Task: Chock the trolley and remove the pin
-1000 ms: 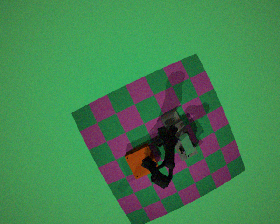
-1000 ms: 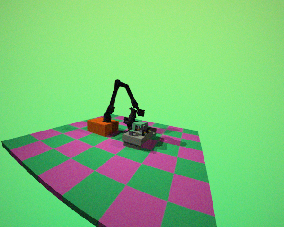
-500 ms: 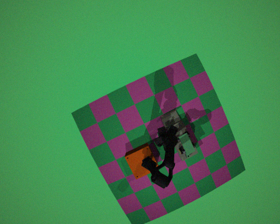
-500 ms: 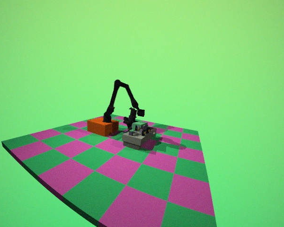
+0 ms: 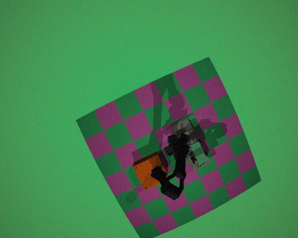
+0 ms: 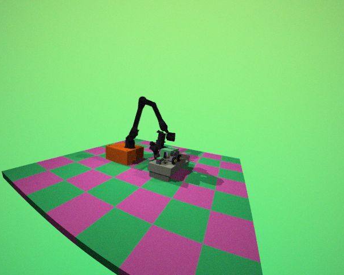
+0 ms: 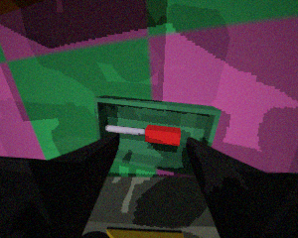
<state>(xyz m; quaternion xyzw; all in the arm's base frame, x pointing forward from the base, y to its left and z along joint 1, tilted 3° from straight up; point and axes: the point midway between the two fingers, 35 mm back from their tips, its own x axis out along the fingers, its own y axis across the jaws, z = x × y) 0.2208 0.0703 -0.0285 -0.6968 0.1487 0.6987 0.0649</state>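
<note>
In the wrist view you have the red-headed stop pin [image 7: 162, 135] lying on its side inside the green tray [image 7: 215, 130], its pale shank pointing away from the head. Your end effector [image 7: 153, 139] [image 6: 155, 156] stands wide above it, a fingertip to either side in that view, with nothing gripped. You look to be at the release, the last handling step. What the next move calls for, I judge, is a straight lift away from the tray walls, then a retreat that keeps the arm off the ramp [image 5: 195, 167] [image 6: 160, 168] and the trolley [image 5: 198, 153] [image 6: 169, 150]; a brush against either could still start a roll.

You can't confirm the chock from here: a few small dark and yellow bits show by the trolley, too small to tell chock from wheel, so whether it bears on a wheel is open. The arm covers the tray almost wholly from above, and the exterior view doesn't show it clearly. How far the trolley has rolled, if at all, you can't read from these views either.
</note>
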